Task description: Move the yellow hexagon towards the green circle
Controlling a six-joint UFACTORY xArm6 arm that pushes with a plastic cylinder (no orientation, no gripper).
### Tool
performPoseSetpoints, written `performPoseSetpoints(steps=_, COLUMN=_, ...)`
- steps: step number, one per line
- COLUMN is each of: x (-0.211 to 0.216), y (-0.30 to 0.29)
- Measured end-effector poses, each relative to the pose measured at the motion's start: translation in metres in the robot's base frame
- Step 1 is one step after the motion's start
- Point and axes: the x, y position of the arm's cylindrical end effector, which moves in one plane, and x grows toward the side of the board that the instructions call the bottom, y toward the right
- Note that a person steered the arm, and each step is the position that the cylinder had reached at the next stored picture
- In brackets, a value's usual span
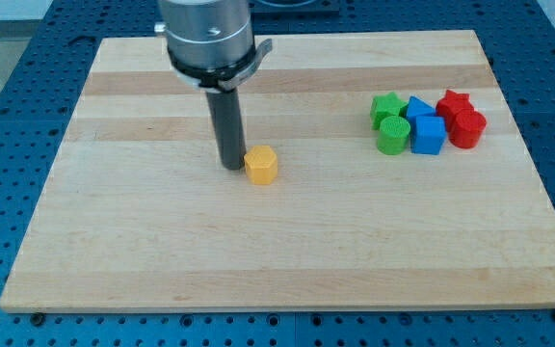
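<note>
Pushing rod beside the yellow hexagon on a pale wooden worktop (287,251).
No claw was fitted, so no open or closed state could be told: the arm ended in a dark rod, my tip (232,168) touching the yellow hexagon (261,165) on its left, left of frame centre. Well apart at right sat a cluster: blue cube (428,135), red cylinder (467,128), green circle (392,135), green star (386,106), red star (453,101), blue block (417,105), shape unclear.

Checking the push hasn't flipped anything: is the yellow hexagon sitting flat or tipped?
Flat. The yellow hexagon shows its level top face and rests squarely on the board, with my tip at its left side, touching or nearly so.
</note>
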Motion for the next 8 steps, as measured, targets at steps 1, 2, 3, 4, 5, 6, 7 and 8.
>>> performPoseSetpoints(steps=1, x=-0.004, y=0.03)
performPoseSetpoints(steps=2, x=0.002, y=0.038)
performPoseSetpoints(steps=3, x=0.006, y=0.008)
performPoseSetpoints(steps=4, x=0.01, y=-0.011)
performPoseSetpoints(steps=5, x=0.036, y=-0.011)
performPoseSetpoints(steps=6, x=0.037, y=-0.002)
performPoseSetpoints(steps=7, x=0.037, y=0.027)
performPoseSetpoints(steps=8, x=0.037, y=0.028)
